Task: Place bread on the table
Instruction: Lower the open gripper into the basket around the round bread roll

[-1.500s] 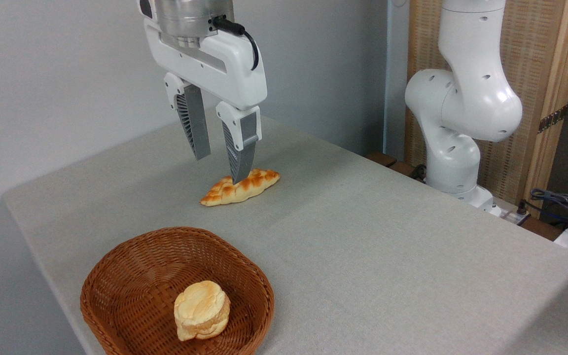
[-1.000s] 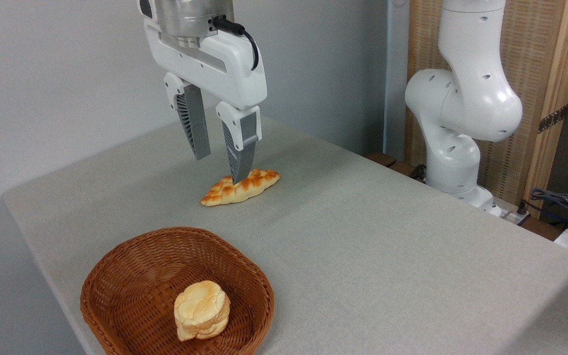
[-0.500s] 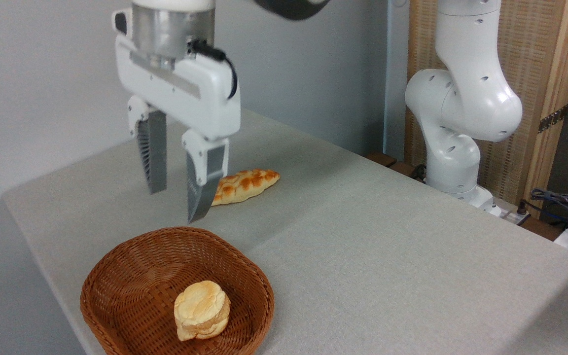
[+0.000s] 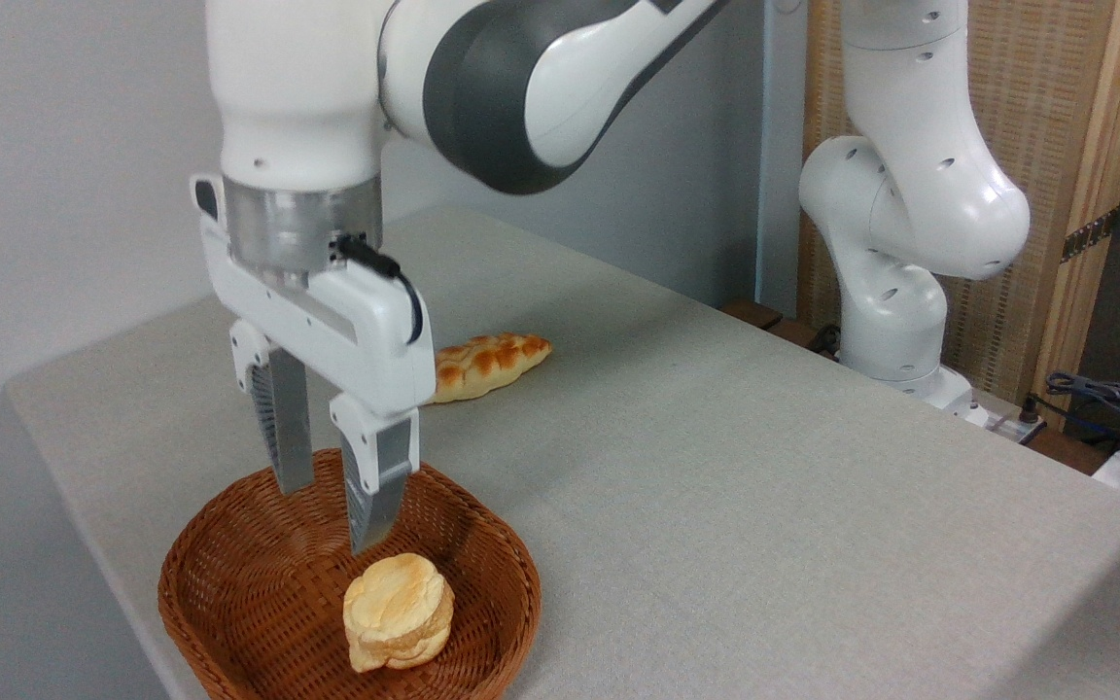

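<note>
Pincer shifted from pastry to above basket, fingers apart; bread just below-right, untouched.

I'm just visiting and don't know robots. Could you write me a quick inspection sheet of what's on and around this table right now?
Surface: table covered in plain grey-beige fabric.
Job's things: bread, a small round bun, lying in the wicker basket, not yet on the table.
Clutter: long lattice-topped pastry lying on the table behind the basket.
Grippers: gripper open, empty, fingers pointing down over the basket, above the bun.
Cables: black lead on the gripper body; loose cables at the right edge.
Surroundings: grey wall, wooden panel behind the arm's base.
</note>
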